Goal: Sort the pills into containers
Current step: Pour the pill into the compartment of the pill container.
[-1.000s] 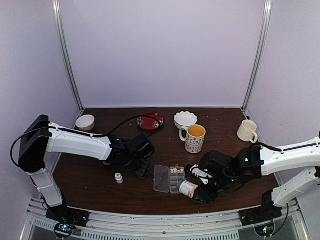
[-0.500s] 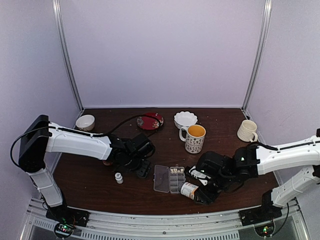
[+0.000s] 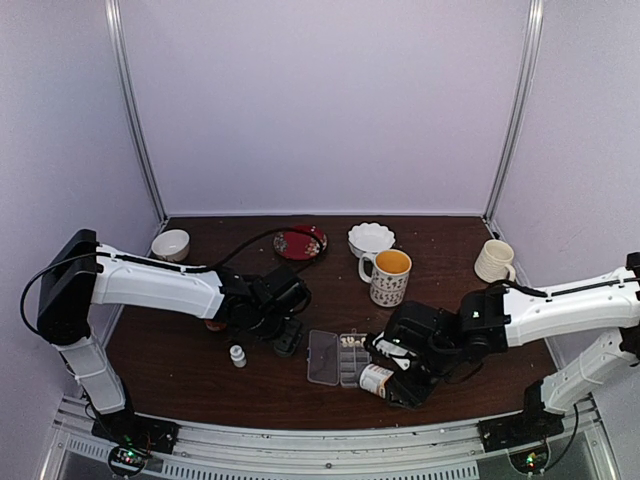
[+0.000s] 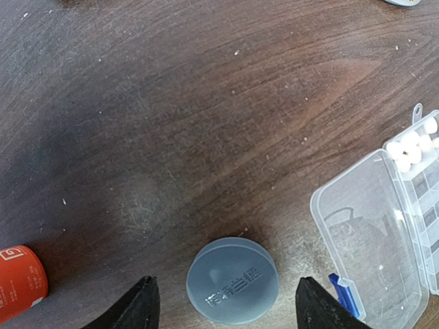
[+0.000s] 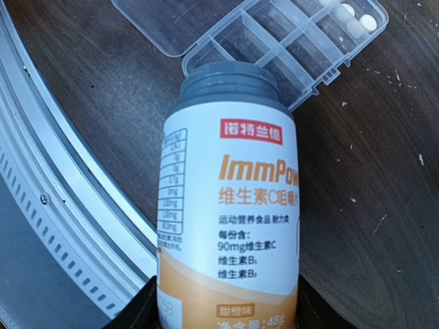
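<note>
Pill box: few pills at one end, remaining cells seemingly empty. Right gripper clamps bottle beside it; left gripper parted.

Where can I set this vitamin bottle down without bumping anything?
Bare wood lies between the patterned mug and the cream mug, and at the near-left corner beside the small white bottle. Crowded around the pill box, where the right gripper holds the vitamin bottle and the left gripper hovers over a grey cap.
</note>
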You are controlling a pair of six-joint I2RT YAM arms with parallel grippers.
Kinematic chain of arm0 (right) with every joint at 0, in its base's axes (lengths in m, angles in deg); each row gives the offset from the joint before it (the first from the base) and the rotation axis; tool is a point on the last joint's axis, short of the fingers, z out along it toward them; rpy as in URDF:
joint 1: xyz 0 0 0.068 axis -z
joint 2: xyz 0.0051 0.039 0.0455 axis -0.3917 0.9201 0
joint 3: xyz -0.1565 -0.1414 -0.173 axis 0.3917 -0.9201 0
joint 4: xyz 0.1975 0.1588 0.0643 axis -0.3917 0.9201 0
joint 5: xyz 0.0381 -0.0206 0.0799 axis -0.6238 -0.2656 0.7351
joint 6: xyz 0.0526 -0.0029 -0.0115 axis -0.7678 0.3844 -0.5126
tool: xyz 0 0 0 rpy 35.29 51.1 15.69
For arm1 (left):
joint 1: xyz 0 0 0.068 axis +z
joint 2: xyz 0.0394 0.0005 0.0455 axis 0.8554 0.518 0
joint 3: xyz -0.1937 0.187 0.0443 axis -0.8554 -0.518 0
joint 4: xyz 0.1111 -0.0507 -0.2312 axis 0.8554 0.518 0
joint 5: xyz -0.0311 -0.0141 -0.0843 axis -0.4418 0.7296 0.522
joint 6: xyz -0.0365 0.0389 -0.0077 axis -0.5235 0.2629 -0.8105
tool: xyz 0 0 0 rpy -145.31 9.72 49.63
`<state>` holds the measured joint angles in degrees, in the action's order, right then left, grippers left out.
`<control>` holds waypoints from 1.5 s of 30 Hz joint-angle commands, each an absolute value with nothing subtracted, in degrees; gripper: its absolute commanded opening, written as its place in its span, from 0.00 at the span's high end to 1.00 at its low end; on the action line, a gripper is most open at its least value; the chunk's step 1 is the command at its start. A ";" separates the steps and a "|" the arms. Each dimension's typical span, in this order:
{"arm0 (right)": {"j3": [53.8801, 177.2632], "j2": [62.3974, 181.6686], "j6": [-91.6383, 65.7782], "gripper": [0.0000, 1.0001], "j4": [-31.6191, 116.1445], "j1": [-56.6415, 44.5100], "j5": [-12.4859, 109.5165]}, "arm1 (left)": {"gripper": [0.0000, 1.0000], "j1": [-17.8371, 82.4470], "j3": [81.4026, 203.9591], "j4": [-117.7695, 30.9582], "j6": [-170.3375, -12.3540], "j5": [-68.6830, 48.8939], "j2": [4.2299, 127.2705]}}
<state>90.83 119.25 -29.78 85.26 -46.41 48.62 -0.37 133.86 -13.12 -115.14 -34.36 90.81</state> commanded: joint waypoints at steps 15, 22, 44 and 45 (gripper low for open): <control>90.58 119.51 -30.04 1.00 82.20 -46.47 49.59 | 0.29 -0.15 134.95 -13.39 -114.39 -33.19 90.01; 90.94 118.51 -29.96 1.00 83.43 -46.49 48.38 | 0.29 -0.18 134.91 -13.45 -114.31 -33.18 90.00; 94.81 121.53 -28.39 1.00 88.21 -46.44 47.89 | 0.29 -0.17 134.82 -13.59 -114.20 -32.81 89.80; 94.81 121.85 -28.06 1.00 87.57 -46.47 48.55 | 0.29 -0.13 134.77 -13.60 -114.28 -32.83 89.80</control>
